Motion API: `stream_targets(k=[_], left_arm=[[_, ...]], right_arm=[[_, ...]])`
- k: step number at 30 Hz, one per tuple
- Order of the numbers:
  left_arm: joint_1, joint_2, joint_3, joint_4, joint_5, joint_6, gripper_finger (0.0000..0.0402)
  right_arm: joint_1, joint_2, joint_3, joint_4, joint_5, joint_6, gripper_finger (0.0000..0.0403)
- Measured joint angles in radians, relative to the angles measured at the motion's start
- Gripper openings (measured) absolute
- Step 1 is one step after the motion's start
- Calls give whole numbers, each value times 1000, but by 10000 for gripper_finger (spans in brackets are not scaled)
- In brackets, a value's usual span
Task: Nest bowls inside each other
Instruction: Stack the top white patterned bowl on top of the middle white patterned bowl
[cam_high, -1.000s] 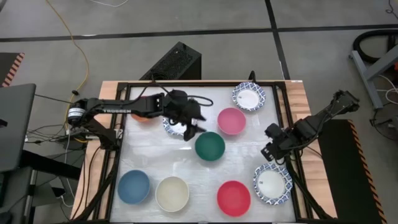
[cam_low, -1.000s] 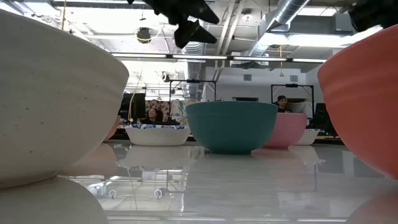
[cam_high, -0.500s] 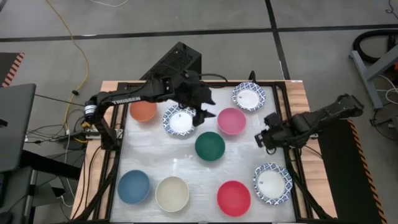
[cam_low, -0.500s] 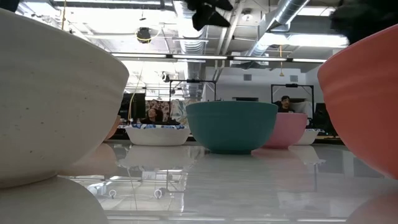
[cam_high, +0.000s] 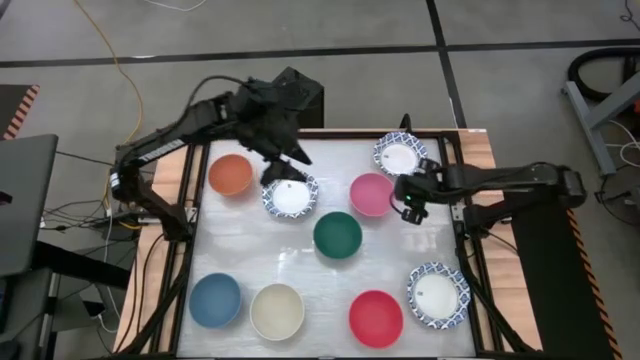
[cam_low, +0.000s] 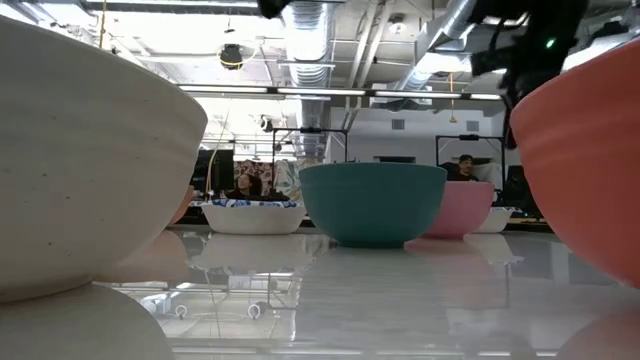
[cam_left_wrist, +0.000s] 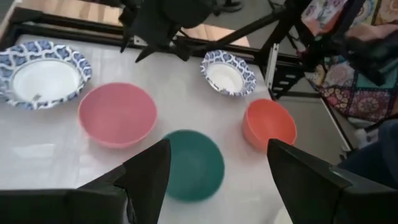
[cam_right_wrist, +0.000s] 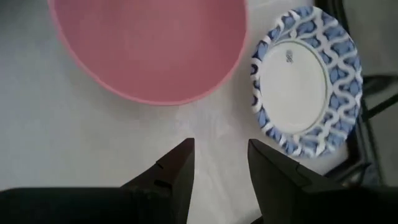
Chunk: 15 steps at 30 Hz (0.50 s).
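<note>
Now right hand (cam_high: 409, 207), released and empty, nears pink bowl (cam_high: 371, 194); next, grip its rim. Left hand (cam_high: 291, 158) released.

Bright overhead light; table (cam_low: 400, 290) mirrors glossily; green bowl (cam_left_wrist: 194, 165) motion-blurred.

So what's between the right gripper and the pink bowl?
Nothing: in the right wrist view only bare white tabletop separates the open right gripper from the pink bowl.
</note>
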<state>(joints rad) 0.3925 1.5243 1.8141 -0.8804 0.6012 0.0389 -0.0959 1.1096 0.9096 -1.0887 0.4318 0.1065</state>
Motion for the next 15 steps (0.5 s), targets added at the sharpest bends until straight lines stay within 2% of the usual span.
stream_targets(k=[6,10,15], left_arm=[[57,-98,0,-71,16,28,256],[79,-161,0,-86,14,34,256],[88,-217,0,-106,-25,55,256]], right_arm=[[-131,93,-1,65,-80,-234,168],[-218,106,-1,133,-104,-311,169],[-312,106,-1,161,-209,-373,169]])
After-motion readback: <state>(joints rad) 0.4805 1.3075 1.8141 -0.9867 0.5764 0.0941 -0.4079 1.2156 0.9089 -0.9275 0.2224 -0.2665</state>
